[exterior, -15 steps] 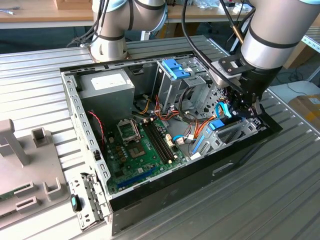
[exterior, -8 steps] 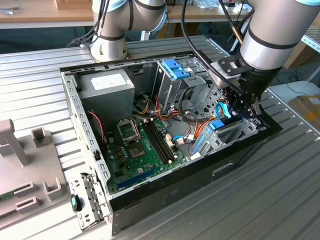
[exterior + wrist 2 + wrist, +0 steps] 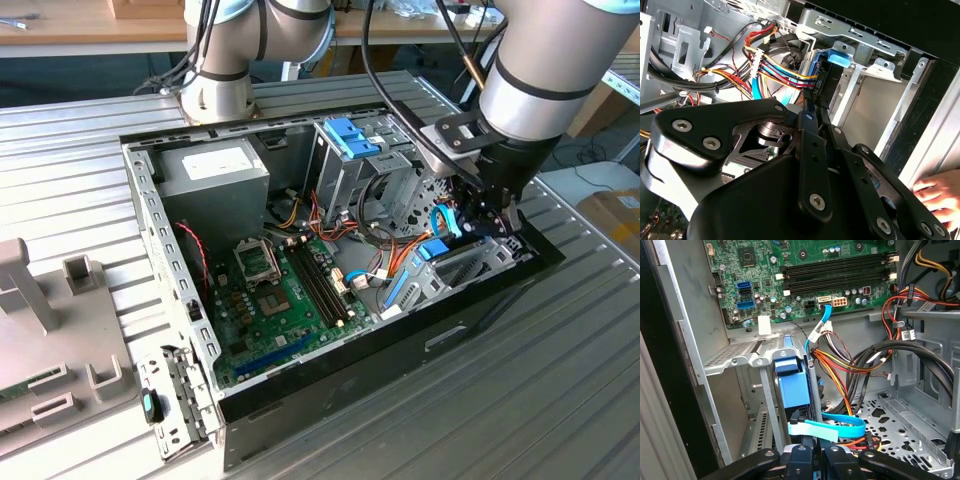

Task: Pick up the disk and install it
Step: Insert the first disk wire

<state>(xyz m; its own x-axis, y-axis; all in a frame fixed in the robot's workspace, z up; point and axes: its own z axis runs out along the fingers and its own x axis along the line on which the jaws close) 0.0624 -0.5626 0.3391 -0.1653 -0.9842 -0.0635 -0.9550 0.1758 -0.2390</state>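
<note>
Grey slatted table (image 3: 560,400) carried an open computer case (image 3: 400,340) with a green motherboard (image 3: 280,300) on its floor. The arm (image 3: 540,70) reached down into the case's corner at the exterior view's right. There the disk (image 3: 792,390) stood on edge in the metal drive bay (image 3: 740,357), blue rail showing, with a flat blue cable (image 3: 840,430) looped just beside it. The gripper (image 3: 815,460) had its fingers (image 3: 810,120) drawn close together, and they looked clamped on a black cable connector. A person's hand (image 3: 940,195) rested outside the case wall. Judged: the disk is stiff, fairly heavy for its size, smooth metal and shock-sensitive. It is best pinched across the flat faces or rails, clear of the connector and cables.
</note>
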